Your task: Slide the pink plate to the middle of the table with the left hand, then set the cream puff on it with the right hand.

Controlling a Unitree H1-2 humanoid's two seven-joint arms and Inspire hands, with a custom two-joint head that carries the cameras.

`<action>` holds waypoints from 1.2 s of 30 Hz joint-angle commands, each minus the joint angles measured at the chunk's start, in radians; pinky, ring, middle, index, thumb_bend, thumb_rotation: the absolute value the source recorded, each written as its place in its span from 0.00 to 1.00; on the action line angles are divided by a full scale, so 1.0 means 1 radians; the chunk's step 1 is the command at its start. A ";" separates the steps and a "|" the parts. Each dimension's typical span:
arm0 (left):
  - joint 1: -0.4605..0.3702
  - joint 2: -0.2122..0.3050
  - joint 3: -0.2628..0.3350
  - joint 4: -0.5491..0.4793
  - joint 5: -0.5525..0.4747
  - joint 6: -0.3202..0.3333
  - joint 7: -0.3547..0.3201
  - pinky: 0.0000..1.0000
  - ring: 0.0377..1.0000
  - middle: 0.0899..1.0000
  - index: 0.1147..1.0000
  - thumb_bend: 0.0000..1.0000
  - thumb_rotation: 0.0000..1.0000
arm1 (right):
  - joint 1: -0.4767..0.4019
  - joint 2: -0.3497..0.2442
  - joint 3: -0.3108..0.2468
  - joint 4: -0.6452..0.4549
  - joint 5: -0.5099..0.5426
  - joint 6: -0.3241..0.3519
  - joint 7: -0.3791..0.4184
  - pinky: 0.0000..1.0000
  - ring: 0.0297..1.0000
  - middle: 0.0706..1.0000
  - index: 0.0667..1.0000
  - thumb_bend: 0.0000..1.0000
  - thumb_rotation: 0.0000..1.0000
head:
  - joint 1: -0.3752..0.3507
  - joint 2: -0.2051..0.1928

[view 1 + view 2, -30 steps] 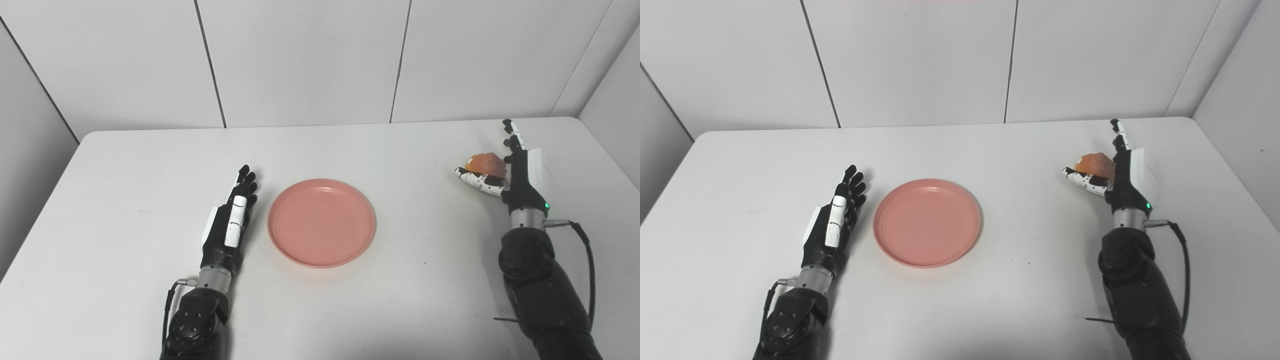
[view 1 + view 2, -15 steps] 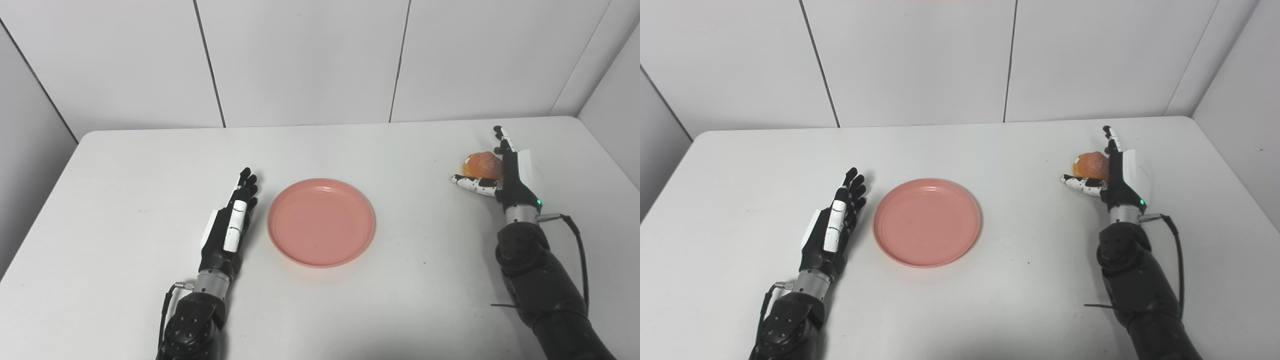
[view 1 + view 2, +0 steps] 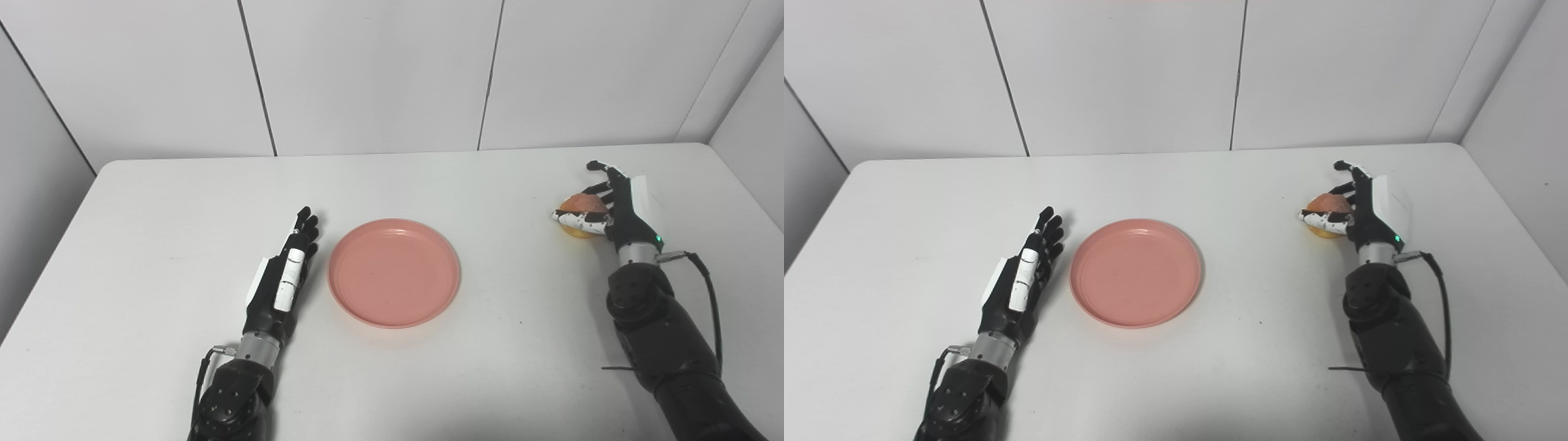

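Note:
The pink plate [image 3: 393, 272] lies empty near the middle of the white table [image 3: 153, 202]. My left hand [image 3: 283, 278] lies flat and open just left of the plate, a small gap from its rim. The cream puff [image 3: 579, 205], orange-brown on top and pale yellow below, sits on the table at the right. My right hand [image 3: 615, 202] is curled over it, with the fingers over its top and far side and the thumb across its front. The puff also shows in the right eye view [image 3: 1326, 203].
White wall panels stand behind the table and at the right. A black cable [image 3: 710, 300] hangs from the right wrist. Bare tabletop lies between the plate and the puff.
My right hand has lowered and its fingers have curled from straight and open beside the puff to closed around it. My left hand has drawn back slightly. The plate has not moved.

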 commanded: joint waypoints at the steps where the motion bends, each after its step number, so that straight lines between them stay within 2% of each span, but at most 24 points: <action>1: 0.026 0.001 -0.005 -0.013 0.001 0.030 -0.007 1.00 1.00 1.00 1.00 0.68 1.00 | -0.018 -0.017 0.012 -0.022 -0.024 0.032 -0.007 0.29 0.40 0.51 0.64 0.51 0.00 | 0.002 -0.002; 3: 0.027 0.002 -0.008 -0.018 0.004 0.039 -0.007 1.00 1.00 1.00 1.00 0.68 1.00 | -0.018 -0.016 0.016 -0.022 -0.035 0.043 -0.013 0.28 0.39 0.51 0.61 0.51 0.00 | 0.003 -0.002; 5: 0.028 0.004 -0.011 -0.020 0.012 0.041 -0.004 1.00 1.00 1.00 1.00 0.68 1.00 | -0.019 -0.014 0.016 -0.018 -0.037 0.050 -0.018 0.23 0.38 0.48 0.57 0.52 0.00 | 0.004 -0.003; 7: 0.028 0.005 -0.014 -0.019 0.012 0.043 -0.007 1.00 1.00 1.00 1.00 0.70 1.00 | -0.018 -0.013 0.016 -0.016 -0.036 0.050 -0.021 0.21 0.38 0.47 0.48 0.52 0.00 | 0.005 -0.004; 9: 0.027 0.006 -0.015 -0.016 0.006 0.041 -0.012 1.00 1.00 1.00 1.00 0.70 1.00 | -0.018 -0.012 0.017 -0.016 -0.037 0.047 -0.030 0.21 0.39 0.47 0.46 0.52 0.00 | 0.005 -0.004; 11: 0.026 0.002 -0.016 -0.012 0.008 0.036 -0.010 1.00 1.00 1.00 1.00 0.70 1.00 | -0.016 -0.012 0.014 -0.020 -0.035 0.045 -0.036 0.16 0.39 0.46 0.45 0.52 0.00 | 0.013 -0.004; 12: 0.026 0.001 -0.018 -0.011 0.010 0.036 -0.009 1.00 1.00 1.00 1.00 0.70 1.00 | -0.013 -0.005 -0.004 -0.029 -0.006 0.028 -0.033 0.15 0.39 0.46 0.45 0.52 0.00 | 0.017 -0.005; 14: 0.027 0.001 -0.021 -0.012 0.015 0.039 -0.007 1.00 1.00 1.00 1.00 0.70 1.00 | -0.007 0.006 -0.032 -0.047 0.042 -0.002 -0.026 0.18 0.34 0.42 0.48 0.51 0.00 | 0.019 -0.004; 17: 0.028 -0.002 -0.022 -0.010 0.012 0.033 -0.006 1.00 1.00 1.00 1.00 0.70 1.00 | 0.000 0.019 -0.054 -0.084 0.088 -0.040 -0.021 0.29 0.37 0.46 0.48 0.51 0.00 | 0.023 -0.002; 22: 0.027 -0.005 -0.023 -0.006 0.012 0.029 -0.005 1.00 1.00 1.00 1.00 0.70 1.00 | 0.012 0.032 -0.052 -0.148 0.135 -0.063 0.019 0.35 0.40 0.49 0.46 0.51 0.00 | 0.024 -0.001; 28: 0.026 -0.013 -0.024 -0.001 0.014 0.026 0.001 1.00 1.00 1.00 1.00 0.71 1.00 | 0.025 0.053 -0.025 -0.218 0.149 -0.091 0.063 0.37 0.40 0.47 0.47 0.51 0.00 | 0.035 -0.001; 33: 0.027 -0.022 -0.023 -0.006 0.019 0.028 0.012 1.00 1.00 1.00 1.00 0.70 1.00 | 0.047 0.092 -0.015 -0.304 0.170 -0.086 0.110 0.36 0.39 0.47 0.47 0.51 0.00 | 0.049 0.003; 36: 0.025 -0.024 -0.027 -0.006 0.021 0.030 0.014 1.00 1.00 1.00 1.00 0.71 1.00 | 0.065 0.116 -0.008 -0.353 0.168 -0.080 0.124 0.39 0.40 0.46 0.48 0.51 0.00 | 0.053 0.003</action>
